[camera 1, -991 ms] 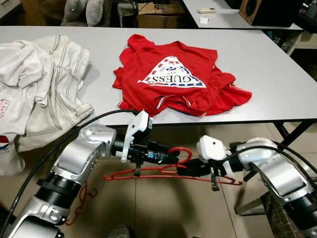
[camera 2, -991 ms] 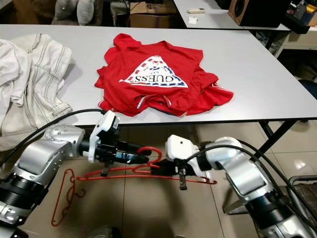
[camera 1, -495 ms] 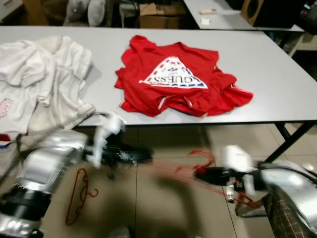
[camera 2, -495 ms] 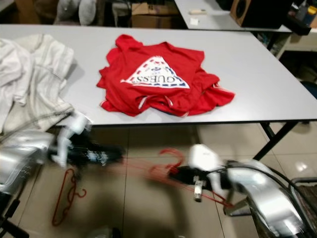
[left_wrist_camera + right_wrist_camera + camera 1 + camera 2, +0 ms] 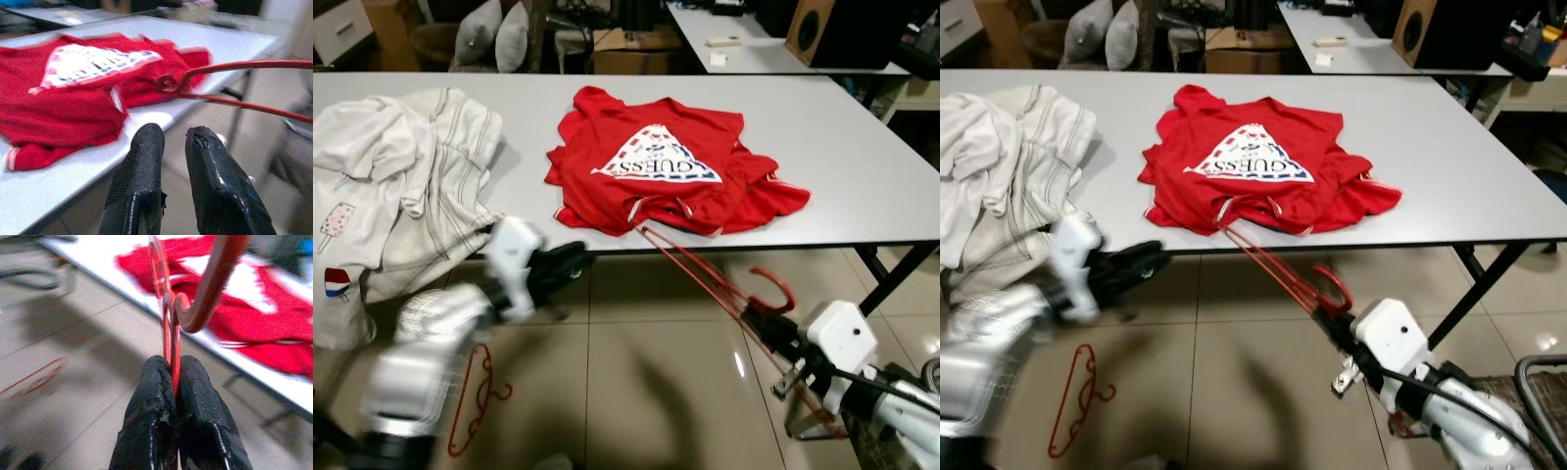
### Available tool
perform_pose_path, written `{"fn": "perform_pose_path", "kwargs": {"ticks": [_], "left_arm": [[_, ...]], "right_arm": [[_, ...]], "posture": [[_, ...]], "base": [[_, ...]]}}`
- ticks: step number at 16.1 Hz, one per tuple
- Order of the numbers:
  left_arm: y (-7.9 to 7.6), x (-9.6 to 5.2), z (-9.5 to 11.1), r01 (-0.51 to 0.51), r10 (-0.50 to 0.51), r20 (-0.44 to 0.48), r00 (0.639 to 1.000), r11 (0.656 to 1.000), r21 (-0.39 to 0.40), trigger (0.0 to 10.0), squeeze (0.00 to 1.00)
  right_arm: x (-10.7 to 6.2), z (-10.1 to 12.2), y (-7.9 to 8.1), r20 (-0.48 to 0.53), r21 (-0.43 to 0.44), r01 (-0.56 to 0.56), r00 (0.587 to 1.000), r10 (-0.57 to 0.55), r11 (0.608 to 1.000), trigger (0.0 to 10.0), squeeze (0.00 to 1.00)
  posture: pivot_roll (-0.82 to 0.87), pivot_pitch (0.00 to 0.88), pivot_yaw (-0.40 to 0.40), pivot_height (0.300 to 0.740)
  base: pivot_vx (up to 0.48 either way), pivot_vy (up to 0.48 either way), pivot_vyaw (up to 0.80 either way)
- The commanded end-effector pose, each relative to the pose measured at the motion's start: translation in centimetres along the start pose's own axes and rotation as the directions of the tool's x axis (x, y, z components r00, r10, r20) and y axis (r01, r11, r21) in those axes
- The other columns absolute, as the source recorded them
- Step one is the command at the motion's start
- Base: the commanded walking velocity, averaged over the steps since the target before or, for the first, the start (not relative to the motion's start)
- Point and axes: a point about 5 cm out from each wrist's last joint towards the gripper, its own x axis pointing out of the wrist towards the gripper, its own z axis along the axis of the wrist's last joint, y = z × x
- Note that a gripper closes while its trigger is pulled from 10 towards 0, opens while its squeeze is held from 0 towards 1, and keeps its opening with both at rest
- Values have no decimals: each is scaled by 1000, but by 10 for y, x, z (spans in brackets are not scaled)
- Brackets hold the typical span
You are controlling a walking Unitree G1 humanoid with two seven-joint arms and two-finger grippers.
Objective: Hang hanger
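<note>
My right gripper (image 5: pixel 170 377) is shut on a red wire hanger (image 5: pixel 218 270) just below its hook. It holds the hanger low at the right, under the table's front edge (image 5: pixel 862 242). The hanger (image 5: pixel 690 266) slants up to the left, and its far end reaches the neckline of a red T-shirt (image 5: pixel 675 171) that lies spread on the grey table. My left gripper (image 5: pixel 173 137) hangs at the left below the table edge. Its fingers (image 5: pixel 142 161) stand slightly open with nothing between them.
A second red hanger (image 5: pixel 475 397) lies on the tiled floor at the left. A heap of white clothes (image 5: pixel 401 186) covers the table's left end and droops over the edge. A black table leg (image 5: pixel 891 274) stands at the right.
My left gripper has let go of the hanger and drawn back to the left. My right gripper has swung the hanger round, so its far end now points up at the shirt.
</note>
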Motion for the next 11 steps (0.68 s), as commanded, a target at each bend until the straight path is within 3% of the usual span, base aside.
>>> {"fn": "perform_pose_path", "kwargs": {"ticks": [1,2,3,4,6,8,9,11], "left_arm": [[-2,3,-3,-130,130,15,991,992,-5,10000,0],[-6,5,-11,-192,192,0,981,981,38,10000,0],[-8,5,-16,-206,207,-13,978,978,38,10000,0],[-15,7,-22,-217,220,-26,975,973,72,10000,0],[-17,10,-24,-248,251,-20,968,965,86,10000,0],[-11,12,-22,-356,356,11,934,933,51,10000,0],[-5,11,-26,-426,426,4,905,902,68,10000,0],[-6,9,-27,-443,443,7,896,894,70,10000,0]], "right_arm": [[-2,3,2,5,7,118,993,-118,993,0,0],[-4,1,2,5,25,224,975,-224,974,1608,0],[-5,-2,2,-5,48,272,962,-272,961,7725,0],[-7,-10,0,-37,84,371,929,-369,925,10000,0],[-8,-11,0,-29,83,435,901,-434,897,10000,0],[-3,-8,5,-35,124,407,913,-406,905,10000,0],[2,-6,9,-25,99,377,926,-376,921,10000,0],[5,-8,8,-15,50,411,912,-411,910,10000,0]], "posture": [[-60,42,52,740],[-57,47,53,740],[-57,48,53,740],[-54,48,54,740],[-54,47,54,740],[-58,45,55,740],[-59,45,54,740],[-58,43,45,740]], "base": [[0,0,0],[0,0,0],[0,0,0],[0,0,0],[0,0,0],[0,0,0],[0,0,0],[0,0,0]]}}
